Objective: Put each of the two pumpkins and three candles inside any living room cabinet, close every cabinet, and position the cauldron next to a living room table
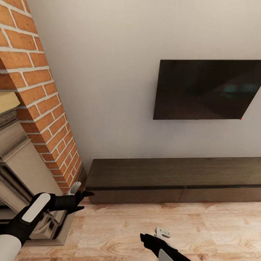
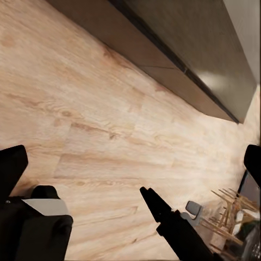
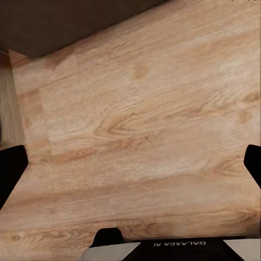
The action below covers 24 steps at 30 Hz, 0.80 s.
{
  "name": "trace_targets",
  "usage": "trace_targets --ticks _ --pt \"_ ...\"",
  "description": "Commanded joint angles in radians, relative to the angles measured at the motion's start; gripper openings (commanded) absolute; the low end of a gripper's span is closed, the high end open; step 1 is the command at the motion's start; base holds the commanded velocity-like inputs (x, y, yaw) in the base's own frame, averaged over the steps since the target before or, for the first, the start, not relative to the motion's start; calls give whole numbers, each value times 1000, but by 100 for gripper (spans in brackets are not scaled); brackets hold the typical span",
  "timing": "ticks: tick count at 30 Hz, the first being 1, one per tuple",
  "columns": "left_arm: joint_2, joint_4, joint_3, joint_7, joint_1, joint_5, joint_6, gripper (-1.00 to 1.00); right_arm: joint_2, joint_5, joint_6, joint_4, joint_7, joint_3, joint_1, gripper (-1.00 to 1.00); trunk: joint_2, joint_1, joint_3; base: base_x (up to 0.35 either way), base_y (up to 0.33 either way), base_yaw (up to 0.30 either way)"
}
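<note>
Cabinet: the long low dark-brown cabinet (image 1: pixel 174 179) runs along the wall across the lower middle of the head frame, from just right of the brick column out past the right edge. Its two flat drawer fronts sit flush, both shut. In the left wrist frame it crosses the top (image 2: pixel 179 38) as a dark diagonal band.

Left gripper: the left gripper (image 1: pixel 85 199) is at lower left of the head frame, its black fingers pointing at the cabinet's left end, close to the corner. Fingers spread apart, holding nothing; in its own wrist frame the fingertips (image 2: pixel 11 168) sit at the two side edges over bare floor.

Right gripper: the right gripper (image 1: pixel 145 239) is at the bottom centre of the head frame, low over the floor, well short of the cabinet. Jaws wide apart and empty in its wrist frame.

Floor: light wood planks (image 1: pixel 203 232) in front of the cabinet.

Wall: a dark television (image 1: pixel 206 90) hangs above the cabinet, upper right.

Fireplace: a red brick column (image 1: pixel 40 101) with a pale stone surround (image 1: pixel 18 163) stands at the left edge.
</note>
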Motion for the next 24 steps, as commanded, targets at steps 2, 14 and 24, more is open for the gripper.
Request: trace_targets --ticks 2,14,24 --pt "1 0 -24 -72 -1 0 1 100 -6 -25 -8 4 45 8 -1 100 -16 8 -8 0 0 0" --pt "15 2 -46 -170 4 0 1 100 -34 -104 -12 7 128 9 -1 100 -100 54 -46 0 0 0" --pt "17 5 -50 -190 6 0 1 100 -35 -135 -23 25 129 8 -1 100 -170 93 -77 0 0 0"
